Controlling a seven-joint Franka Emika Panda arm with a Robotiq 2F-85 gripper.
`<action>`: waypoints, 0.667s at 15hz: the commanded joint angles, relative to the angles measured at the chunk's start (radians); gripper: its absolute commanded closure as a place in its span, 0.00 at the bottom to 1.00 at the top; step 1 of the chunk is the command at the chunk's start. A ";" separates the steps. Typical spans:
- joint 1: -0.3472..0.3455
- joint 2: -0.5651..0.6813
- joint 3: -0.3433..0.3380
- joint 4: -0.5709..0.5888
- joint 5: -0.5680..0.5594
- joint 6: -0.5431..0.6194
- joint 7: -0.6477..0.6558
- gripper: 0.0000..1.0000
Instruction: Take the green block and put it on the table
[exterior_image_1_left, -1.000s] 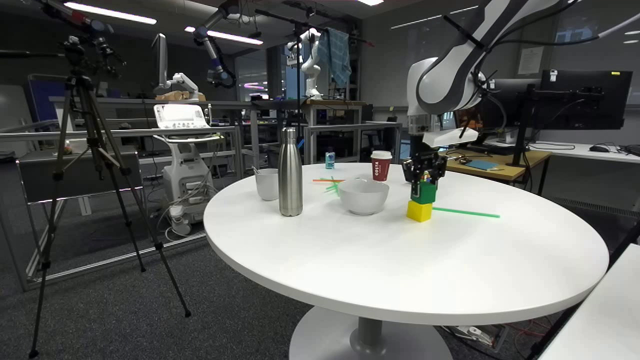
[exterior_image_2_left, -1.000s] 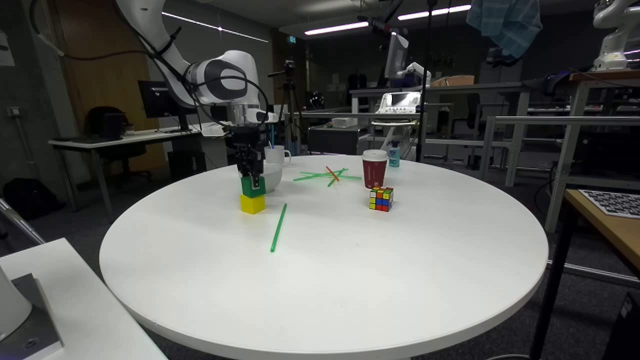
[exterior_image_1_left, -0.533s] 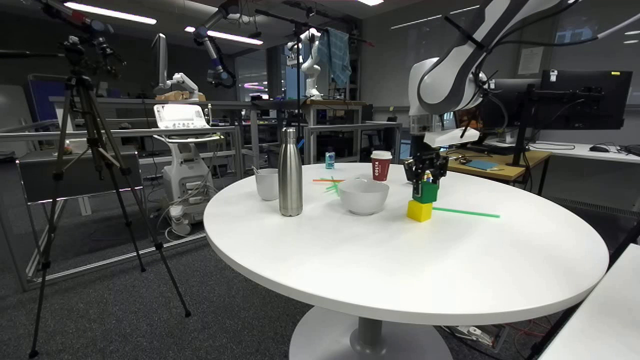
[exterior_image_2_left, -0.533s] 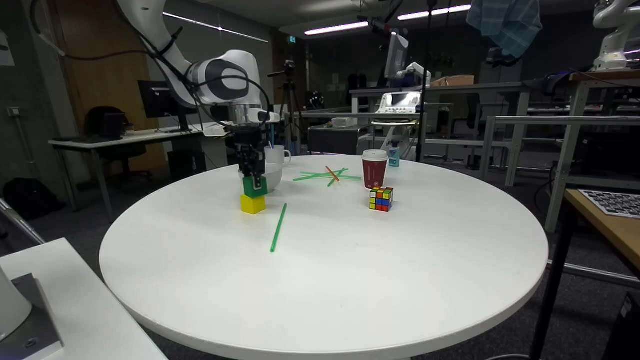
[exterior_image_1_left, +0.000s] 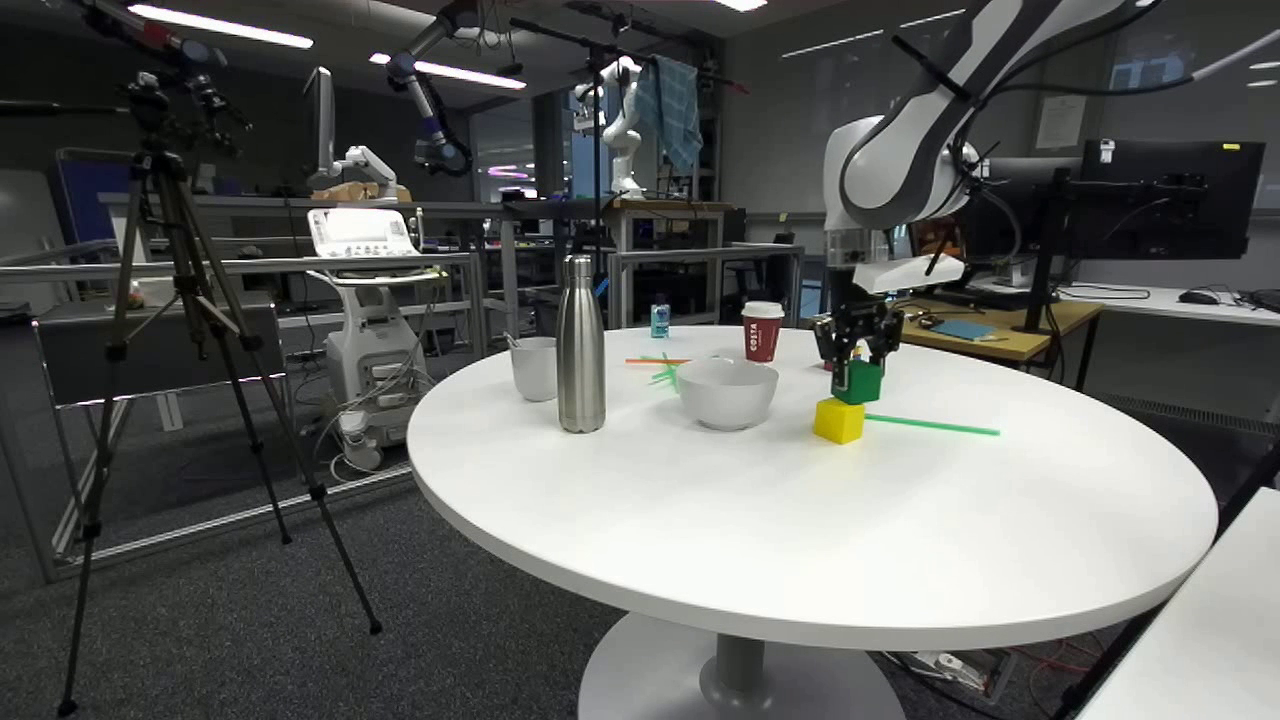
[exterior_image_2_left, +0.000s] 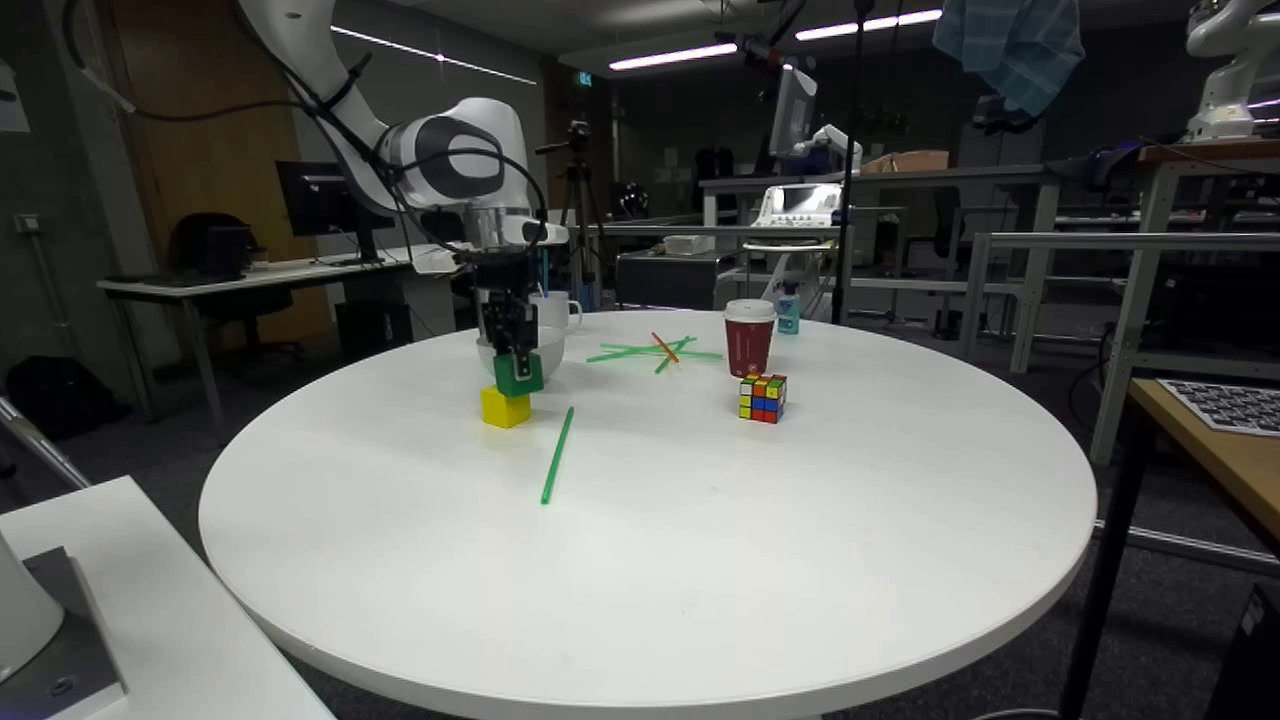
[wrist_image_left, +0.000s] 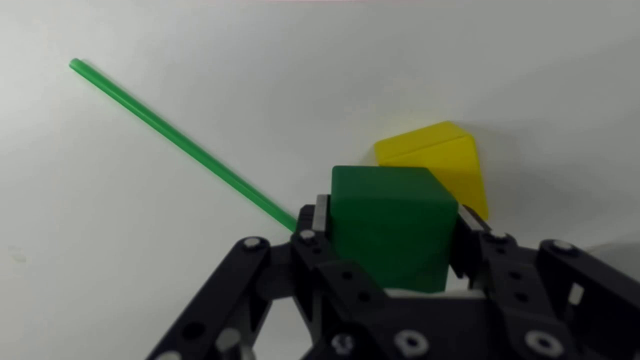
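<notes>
- One white mug (exterior_image_1_left: 535, 371), leftmost on the round white table (exterior_image_1_left: 700, 530) in an exterior view.
- Steel bottle (exterior_image_1_left: 581, 350) next, standing tall!
- White bowl (exterior_image_1_left: 728, 395), and the red cup (exterior_image_1_left: 763, 336) farther back.
- Yellow block (exterior_image_1_left: 838, 422), resting on the table.
- And there's the green block (exterior_image_1_left: 864, 384), up off the table, just right of the yellow one and higher!
- Wrist view: the gripper (wrist_image_left: 395, 215) has it pinched, one finger each side, jaws only its width apart!
- Long green stick (exterior_image_1_left: 935, 425), lying farthest right.
</notes>
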 joint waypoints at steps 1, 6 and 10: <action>0.006 -0.017 -0.033 -0.009 -0.018 0.030 0.020 0.69; -0.004 -0.041 -0.062 -0.035 -0.010 0.071 0.021 0.69; -0.010 -0.055 -0.085 -0.055 -0.013 0.112 0.031 0.69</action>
